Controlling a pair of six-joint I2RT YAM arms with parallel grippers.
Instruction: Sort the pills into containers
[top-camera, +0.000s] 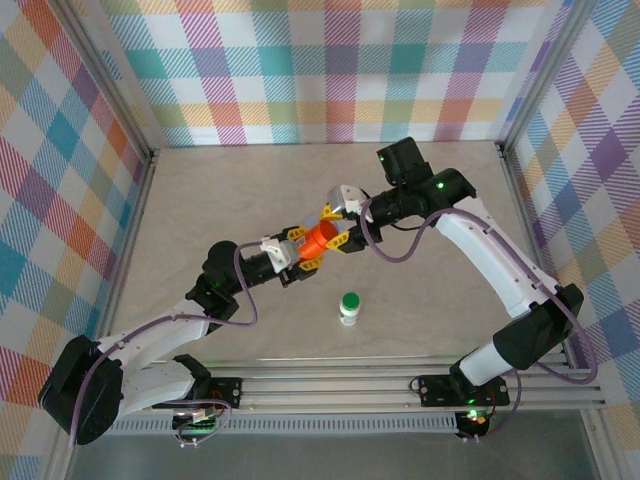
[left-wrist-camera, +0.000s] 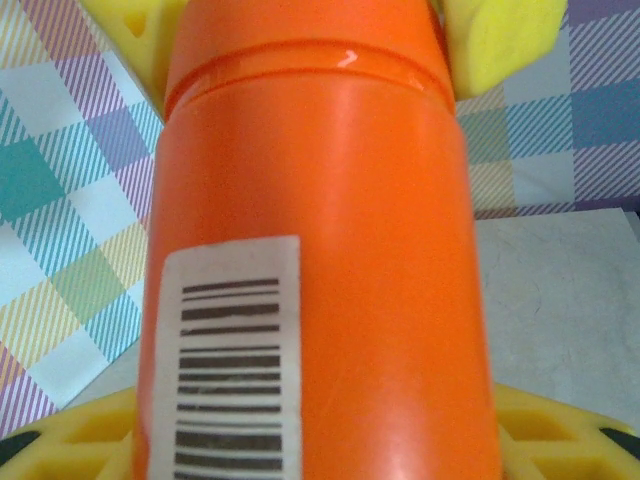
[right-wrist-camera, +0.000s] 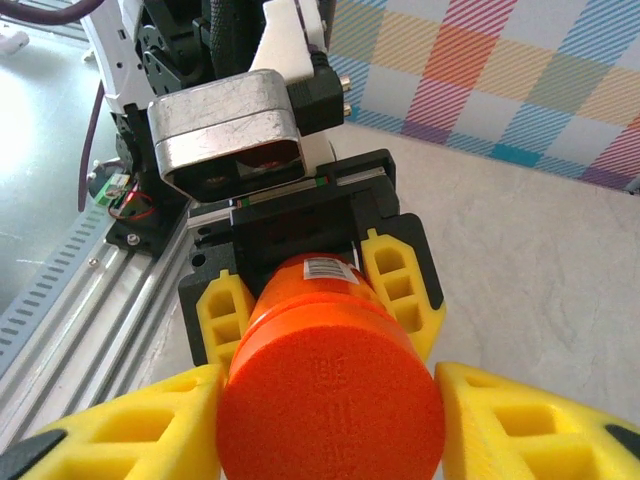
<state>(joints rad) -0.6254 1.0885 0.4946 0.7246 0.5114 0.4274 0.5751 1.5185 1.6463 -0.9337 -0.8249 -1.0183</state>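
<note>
An orange cylindrical bottle (top-camera: 320, 238) hangs above the middle of the table, held between both arms. My left gripper (top-camera: 303, 248) is shut on its body, whose barcode label (left-wrist-camera: 225, 360) faces the left wrist camera. My right gripper (top-camera: 335, 230) meets it from the far right. Its yellow fingers (right-wrist-camera: 100, 430) press both sides of the bottle's orange cap (right-wrist-camera: 330, 400). In the right wrist view the left gripper (right-wrist-camera: 310, 295) clamps the bottle behind the cap. The pills are out of view.
A white bottle with a green cap (top-camera: 349, 308) stands upright on the beige table (top-camera: 200, 200), in front of the grippers. Plaid walls enclose the table on three sides. A metal rail (top-camera: 350, 385) runs along the near edge.
</note>
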